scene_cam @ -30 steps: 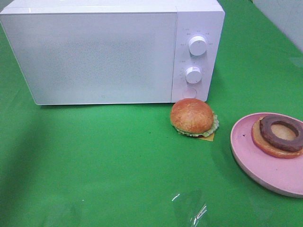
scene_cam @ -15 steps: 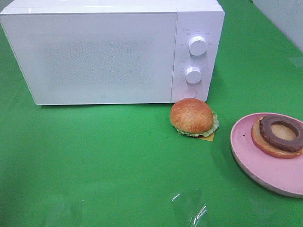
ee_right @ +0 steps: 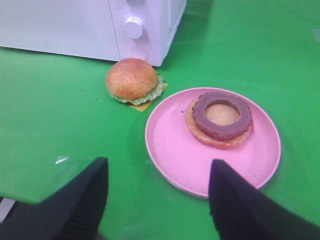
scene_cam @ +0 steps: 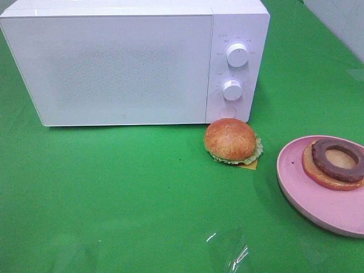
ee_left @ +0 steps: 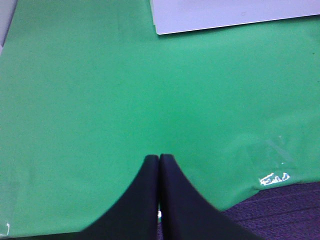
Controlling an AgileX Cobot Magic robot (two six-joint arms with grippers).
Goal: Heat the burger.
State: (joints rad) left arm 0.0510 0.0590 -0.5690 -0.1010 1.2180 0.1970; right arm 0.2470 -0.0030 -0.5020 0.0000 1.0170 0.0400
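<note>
From my right wrist camera I see the right gripper (ee_right: 157,192) with its jaws spread wide and nothing between them; both fingers are cut off at the frame edge, so I only get their dark tips. Just ahead of the gap lies the pink plate (ee_right: 170,155), and on its far half sits the burger's lower half (ee_right: 220,117): a bun base topped by the dark brown ring-shaped patty. Ahead and off toward the left finger, right beside the plate on the green tablecloth (ee_right: 50,115), sits the burger's upper half (ee_right: 132,80), a domed golden bun over green lettuce with a corner of yellow cheese poking out. Beyond it stands the white microwave (ee_right: 75,30), its door closed; I see only one knob and a round button from here, the rest is cropped.

The left gripper (ee_left: 159,165) has its fingers pressed together, empty, over bare green cloth. The cloth's near edge shows beside it, with a small white mark I cannot read. Far ahead, only a corner of the microwave enters that view.

Neither gripper appears in the high camera, and the plate's right side is cut off there.
</note>
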